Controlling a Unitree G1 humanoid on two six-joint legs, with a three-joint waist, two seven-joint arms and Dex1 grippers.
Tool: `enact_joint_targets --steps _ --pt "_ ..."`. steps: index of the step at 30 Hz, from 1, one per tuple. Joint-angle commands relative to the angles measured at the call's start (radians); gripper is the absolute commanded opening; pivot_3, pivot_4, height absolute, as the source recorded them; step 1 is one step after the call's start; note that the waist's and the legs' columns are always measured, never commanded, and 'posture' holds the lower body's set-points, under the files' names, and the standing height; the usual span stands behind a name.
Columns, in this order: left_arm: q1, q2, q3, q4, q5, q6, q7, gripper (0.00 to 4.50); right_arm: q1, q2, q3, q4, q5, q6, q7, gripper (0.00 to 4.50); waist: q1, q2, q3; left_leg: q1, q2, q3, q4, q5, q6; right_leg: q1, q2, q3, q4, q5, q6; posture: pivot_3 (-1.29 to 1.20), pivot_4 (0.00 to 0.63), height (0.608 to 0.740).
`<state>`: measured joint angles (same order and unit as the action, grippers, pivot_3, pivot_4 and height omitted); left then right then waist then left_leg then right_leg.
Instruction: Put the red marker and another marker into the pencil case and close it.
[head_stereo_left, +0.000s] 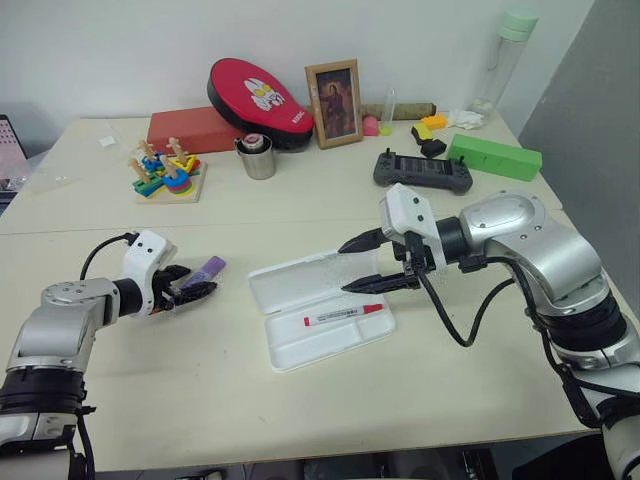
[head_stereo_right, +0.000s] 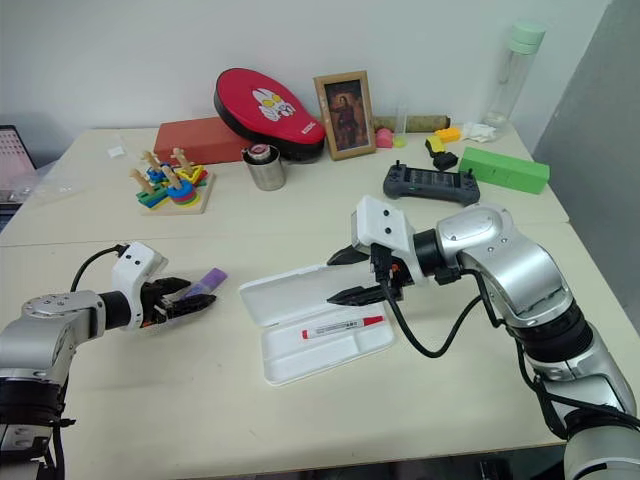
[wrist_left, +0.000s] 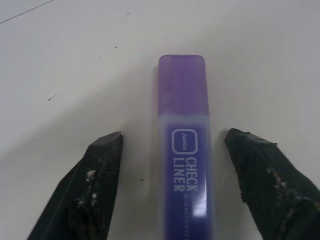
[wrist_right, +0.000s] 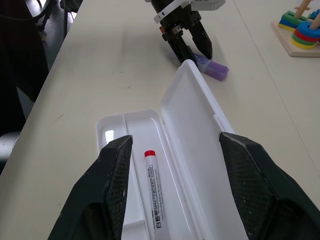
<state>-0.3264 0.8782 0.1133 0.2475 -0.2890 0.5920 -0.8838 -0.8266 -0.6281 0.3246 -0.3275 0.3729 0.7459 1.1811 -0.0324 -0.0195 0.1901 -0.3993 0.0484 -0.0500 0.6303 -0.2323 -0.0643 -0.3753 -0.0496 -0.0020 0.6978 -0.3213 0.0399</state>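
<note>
The white pencil case (head_stereo_left: 300, 285) lies open at the table's middle, lid folded back toward the far left. In its tray lies the red marker (head_stereo_left: 343, 316), slim and white with a red cap. The other marker, a chunky purple highlighter (head_stereo_left: 208, 268), rests on the table left of the case. My left gripper (head_stereo_left: 200, 283) is open, with a black finger on each side of the highlighter (wrist_left: 182, 100) and a gap on both sides. My right gripper (head_stereo_left: 344, 268) hovers open and empty over the case's right part, pointing left.
At the back of the table stand a green box (head_stereo_left: 494, 156), a black controller (head_stereo_left: 422, 171), a metal cup (head_stereo_left: 259, 158), a picture frame (head_stereo_left: 334, 103), a red pad (head_stereo_left: 260, 100) and a colourful stacking toy (head_stereo_left: 168, 172).
</note>
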Motion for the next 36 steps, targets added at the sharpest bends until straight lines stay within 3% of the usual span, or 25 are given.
enact_joint_targets --steps 1,9,17,28,32,36 --pt "0.011 0.003 -0.013 0.012 0.014 0.026 -0.007 2.49 -0.007 -0.019 0.013 -0.035 -0.021 -0.043 0.005 2.88 0.0 0.0 0.0 0.0 0.0 0.0 0.0 0.0 0.0 0.0 0.0 0.0 0.0 0.0 0.0 0.0 0.15 0.74" --pt "0.03 0.004 -0.01 -0.011 0.01 0.036 -0.025 1.2 -0.011 -0.02 0.029 -0.014 -0.034 -0.064 0.01 2.88 0.0 0.0 0.0 0.0 0.0 0.0 0.0 0.0 0.0 0.0 0.0 0.0 -0.001 0.0 0.0 0.0 0.15 0.74" --pt "0.072 0.034 0.0 -0.048 0.061 -0.031 0.004 1.19 0.005 -0.03 0.026 -0.019 -0.035 -0.075 0.013 2.88 0.0 0.0 0.0 0.0 0.0 0.001 0.0 0.0 0.0 0.0 0.0 0.001 -0.001 0.0 0.0 0.0 0.15 0.74" --pt "0.144 0.105 0.137 -0.331 -0.019 0.084 0.012 1.19 0.016 -0.057 0.008 -0.047 -0.017 -0.07 0.027 2.88 0.001 0.0 0.0 -0.001 0.0 0.0 0.0 0.0 0.0 -0.001 0.0 0.0 -0.001 0.0 0.0 0.0 0.15 0.74" --pt "0.183 0.212 0.286 -0.607 -0.118 0.218 -0.057 1.19 0.052 -0.111 -0.008 -0.072 -0.008 -0.068 0.051 2.88 0.002 -0.006 0.004 -0.002 0.0 0.0 0.0 0.0 0.0 -0.001 0.0 0.0 -0.001 0.0 0.0 0.0 0.15 0.74" --pt "0.276 0.265 0.388 -0.791 -0.213 0.275 -0.161 1.19 0.085 -0.169 -0.019 -0.084 -0.01 -0.083 0.076 2.88 0.003 -0.004 0.005 -0.002 0.0 0.001 -0.001 0.0 0.0 0.001 -0.002 0.0 -0.005 0.0 0.0 0.0 0.15 0.74"
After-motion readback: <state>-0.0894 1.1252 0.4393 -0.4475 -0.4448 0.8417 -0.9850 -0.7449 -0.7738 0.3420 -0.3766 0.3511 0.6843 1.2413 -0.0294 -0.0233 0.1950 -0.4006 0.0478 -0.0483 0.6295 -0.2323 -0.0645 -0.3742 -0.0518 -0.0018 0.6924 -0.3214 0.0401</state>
